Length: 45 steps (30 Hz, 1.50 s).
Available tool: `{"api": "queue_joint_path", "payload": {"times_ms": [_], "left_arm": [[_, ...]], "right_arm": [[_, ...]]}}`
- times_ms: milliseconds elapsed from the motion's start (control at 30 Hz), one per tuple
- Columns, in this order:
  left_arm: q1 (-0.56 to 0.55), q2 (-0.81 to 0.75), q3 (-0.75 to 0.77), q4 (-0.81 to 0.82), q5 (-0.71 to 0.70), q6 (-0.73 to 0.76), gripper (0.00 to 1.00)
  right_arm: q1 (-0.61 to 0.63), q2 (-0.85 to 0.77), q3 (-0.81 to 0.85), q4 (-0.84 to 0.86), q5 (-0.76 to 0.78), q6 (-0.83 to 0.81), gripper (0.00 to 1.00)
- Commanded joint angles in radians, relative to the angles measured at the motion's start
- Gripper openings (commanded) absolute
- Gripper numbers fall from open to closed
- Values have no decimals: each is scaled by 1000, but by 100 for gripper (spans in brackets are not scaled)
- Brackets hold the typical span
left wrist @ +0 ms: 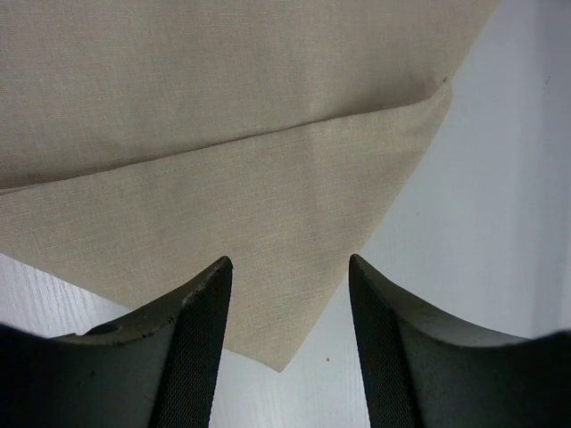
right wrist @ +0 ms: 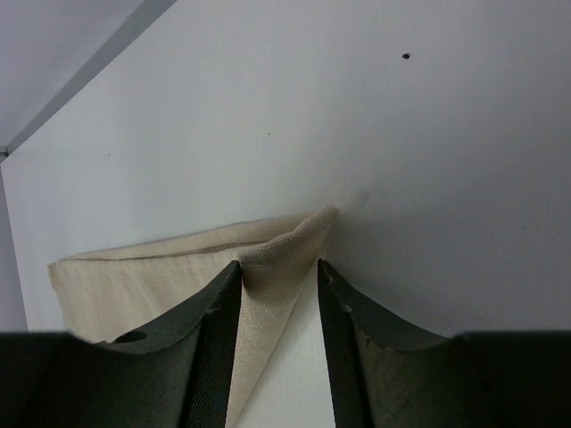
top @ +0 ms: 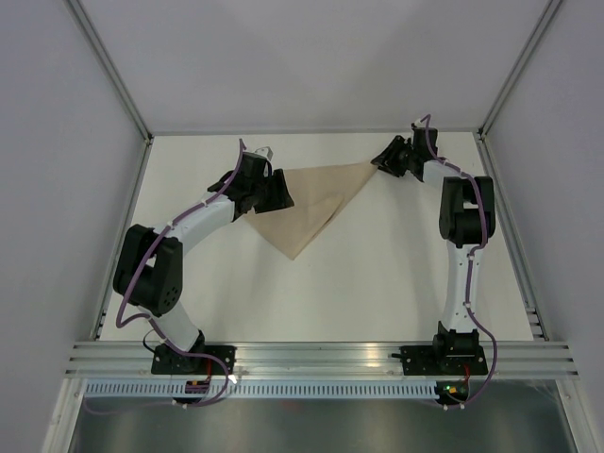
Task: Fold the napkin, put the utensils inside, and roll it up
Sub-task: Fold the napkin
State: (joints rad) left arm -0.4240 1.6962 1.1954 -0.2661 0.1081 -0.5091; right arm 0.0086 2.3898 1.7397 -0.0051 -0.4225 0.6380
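Note:
The tan napkin (top: 316, 203) lies on the white table, folded into a triangle with its point toward the near side. My left gripper (top: 281, 198) is at its left corner. In the left wrist view the jaws (left wrist: 290, 260) are open with the napkin (left wrist: 223, 134) corner lying between them. My right gripper (top: 377, 162) is at the napkin's far right corner. In the right wrist view it (right wrist: 278, 263) is open, and the raised, bunched napkin (right wrist: 134, 276) tip sits between the fingers, against the left one. The utensils are out of view.
White walls with aluminium posts (top: 113, 75) enclose the table on three sides. An aluminium rail (top: 321, 357) runs along the near edge where the arm bases are bolted.

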Motion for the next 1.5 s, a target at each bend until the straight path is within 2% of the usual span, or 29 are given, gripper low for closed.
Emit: {"api": "queue_joint_path", "payload": {"times_ms": [0,167,300,500,767,967,1233,1467], "left_arm": [[-6,3,0,19,-1,-32,61],[-6,11,9,16,-2,-34,61],[-6,13,12,14,-4,-37,61],[-5,2,20,15,-18,-58,61],[-5,-38,44,10,-42,-91,61],[-2,-127,33,-10,-103,-143,61],[2,-305,35,-56,-199,-210,61],[2,-409,33,-91,-237,-249,60]], "right_arm": [[-1,51,-5,-6,27,31,46],[-1,39,-17,40,30,16,38],[-2,11,-34,79,34,-30,23],[-1,-35,-45,122,-1,-115,11],[54,-167,-92,168,-12,-192,11],[116,-280,-143,171,-27,-259,11],[266,-451,-273,137,-27,-443,11],[407,-537,-367,93,8,-593,11]]}}
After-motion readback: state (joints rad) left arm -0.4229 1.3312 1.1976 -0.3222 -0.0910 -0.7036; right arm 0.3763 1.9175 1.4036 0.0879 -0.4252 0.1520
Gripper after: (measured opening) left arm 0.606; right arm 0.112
